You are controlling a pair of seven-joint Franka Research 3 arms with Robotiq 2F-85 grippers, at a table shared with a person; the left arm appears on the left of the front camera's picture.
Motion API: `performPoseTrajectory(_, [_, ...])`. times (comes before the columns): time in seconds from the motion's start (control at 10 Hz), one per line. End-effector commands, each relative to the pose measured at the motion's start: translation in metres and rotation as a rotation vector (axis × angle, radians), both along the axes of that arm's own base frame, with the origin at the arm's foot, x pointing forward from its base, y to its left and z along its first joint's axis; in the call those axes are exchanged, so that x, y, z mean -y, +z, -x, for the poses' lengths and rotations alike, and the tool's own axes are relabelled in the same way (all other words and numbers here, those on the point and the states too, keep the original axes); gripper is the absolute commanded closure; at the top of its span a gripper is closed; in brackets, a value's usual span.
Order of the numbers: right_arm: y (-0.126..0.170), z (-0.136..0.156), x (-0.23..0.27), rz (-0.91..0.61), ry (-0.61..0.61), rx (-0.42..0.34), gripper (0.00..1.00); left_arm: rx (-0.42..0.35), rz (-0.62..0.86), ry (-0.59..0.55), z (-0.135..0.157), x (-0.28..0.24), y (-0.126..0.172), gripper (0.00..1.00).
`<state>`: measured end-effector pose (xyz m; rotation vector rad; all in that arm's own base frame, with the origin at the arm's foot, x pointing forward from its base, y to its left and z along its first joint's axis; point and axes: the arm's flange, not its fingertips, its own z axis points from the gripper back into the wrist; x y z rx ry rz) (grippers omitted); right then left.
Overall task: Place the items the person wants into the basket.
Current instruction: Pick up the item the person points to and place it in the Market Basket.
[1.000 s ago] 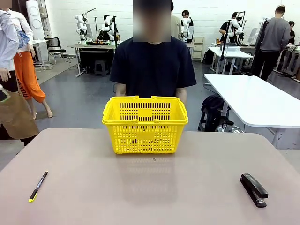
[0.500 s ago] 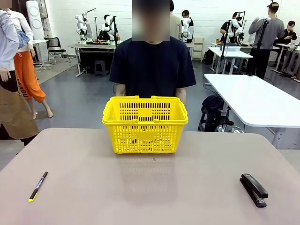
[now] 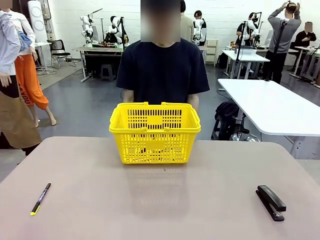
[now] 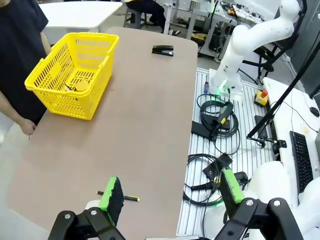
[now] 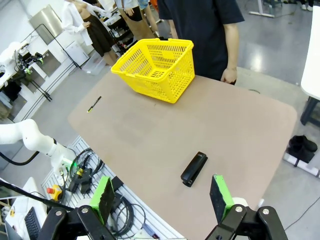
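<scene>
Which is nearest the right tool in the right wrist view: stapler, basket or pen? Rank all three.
From the right tool, open and high above the table edge:
1. Stapler, just ahead on the near part of the table.
2. Basket, at the far edge, in front of the person.
3. Pen, out at the table's left edge.

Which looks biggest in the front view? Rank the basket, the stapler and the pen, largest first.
1. Yellow basket, by far the largest.
2. Black stapler.
3. Thin black pen with yellow tip, about as long as the stapler but far slimmer.
</scene>
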<state>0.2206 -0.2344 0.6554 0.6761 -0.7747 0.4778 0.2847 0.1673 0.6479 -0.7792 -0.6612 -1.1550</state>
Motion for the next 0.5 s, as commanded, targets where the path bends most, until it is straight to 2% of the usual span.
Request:
performPoseTrajectory(0.0, [0.002, -0.0008, -0.0001, -0.015, 0.014, 0.02, 0.0, 0.0, 0.004, -0.001, 0.0052, 0.0008, 0.0042, 0.0])
performPoseTrajectory(0.4, [0.002, -0.0008, -0.0001, -0.015, 0.014, 0.02, 0.0, 0.0, 0.0, 0.0, 0.0, 0.0, 0.0, 0.0])
